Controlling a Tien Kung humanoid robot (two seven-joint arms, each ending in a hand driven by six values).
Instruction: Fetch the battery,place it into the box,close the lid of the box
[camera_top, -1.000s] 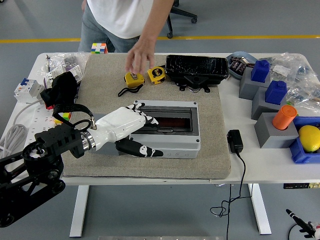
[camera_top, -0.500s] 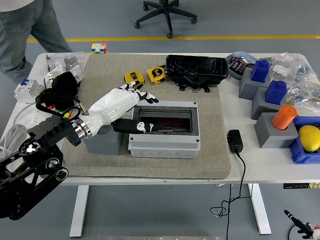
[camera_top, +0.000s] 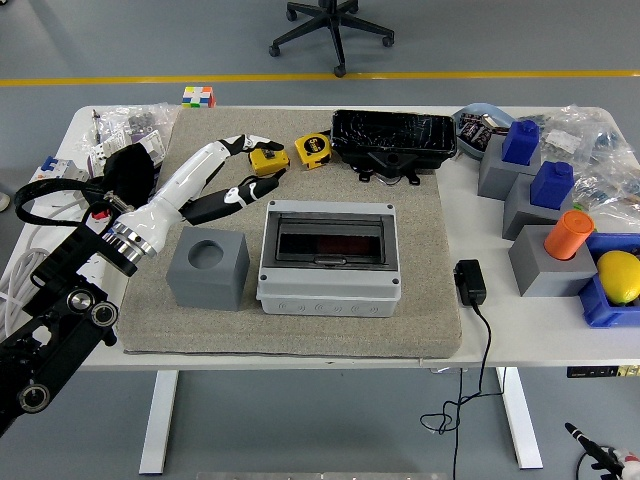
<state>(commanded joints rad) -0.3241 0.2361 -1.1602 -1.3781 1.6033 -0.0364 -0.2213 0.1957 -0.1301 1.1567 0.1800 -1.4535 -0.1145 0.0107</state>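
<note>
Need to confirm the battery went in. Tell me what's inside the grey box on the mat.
The grey box has a dark tinted lid; only a dim reddish interior shows through. No battery can be made out, and anything below is hidden.

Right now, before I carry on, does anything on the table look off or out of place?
Nothing spilled or damaged. The grey box sits square on the mat with its dark lid down. The left hand, holding nothing, is rising and drawing back from the box. I can't pick out a battery. Clutter fills both table ends.
</note>
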